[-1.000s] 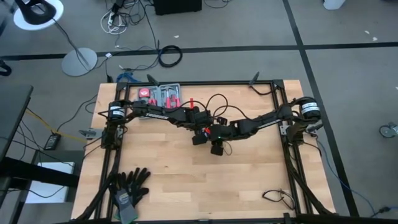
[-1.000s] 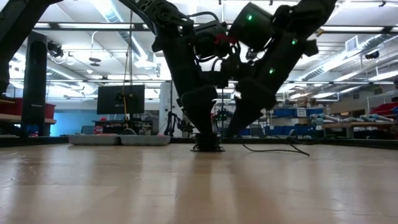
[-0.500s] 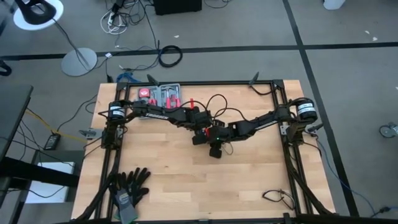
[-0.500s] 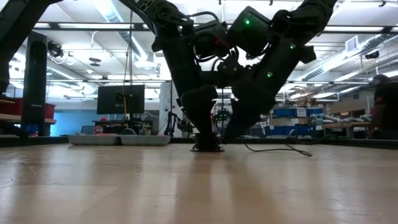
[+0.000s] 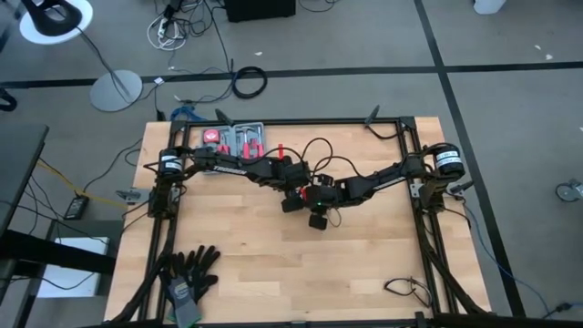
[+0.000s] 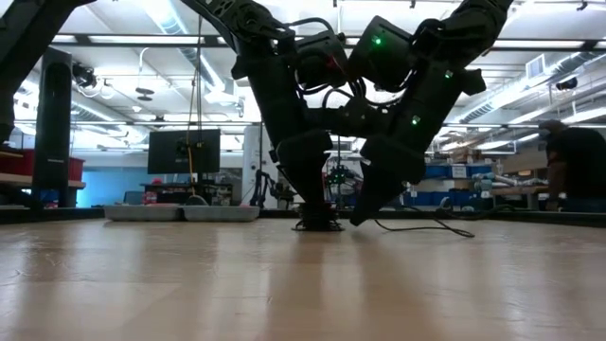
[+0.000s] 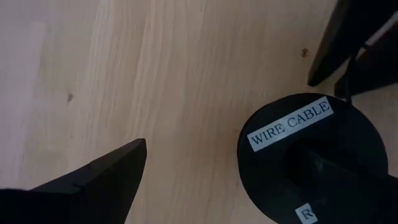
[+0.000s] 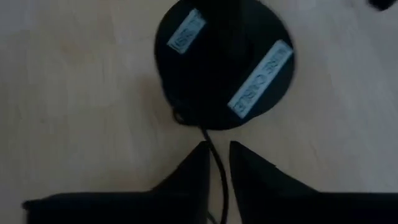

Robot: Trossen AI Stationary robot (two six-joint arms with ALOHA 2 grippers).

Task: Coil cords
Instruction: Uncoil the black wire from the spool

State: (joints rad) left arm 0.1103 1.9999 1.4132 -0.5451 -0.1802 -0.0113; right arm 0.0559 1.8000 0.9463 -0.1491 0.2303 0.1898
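Both arms meet low over the middle of the wooden table (image 5: 364, 264), where a round black spool (image 8: 224, 62) with white "WIRE CABLE" labels lies flat on the boards. The right gripper (image 8: 217, 163) points down just beside the spool, and its two fingers (image 8: 186, 174) stand nearly together with only a slim gap between them. The thin black wire (image 8: 216, 155) leaves the spool's edge and runs straight into that gap, so the fingers sit on either side of it; whether they already pinch it cannot be told. The left gripper (image 7: 236, 186) hangs over the same spot with its fingers spread wide: one finger (image 7: 99, 180) stands well to one side over bare wood, while the other reaches over the spool, which shows in the left wrist view (image 7: 311, 155) under that fingertip. Nothing is held between them. From the low view, a loose stretch of wire (image 6: 426, 227) trails along the tabletop behind the right gripper's tips.
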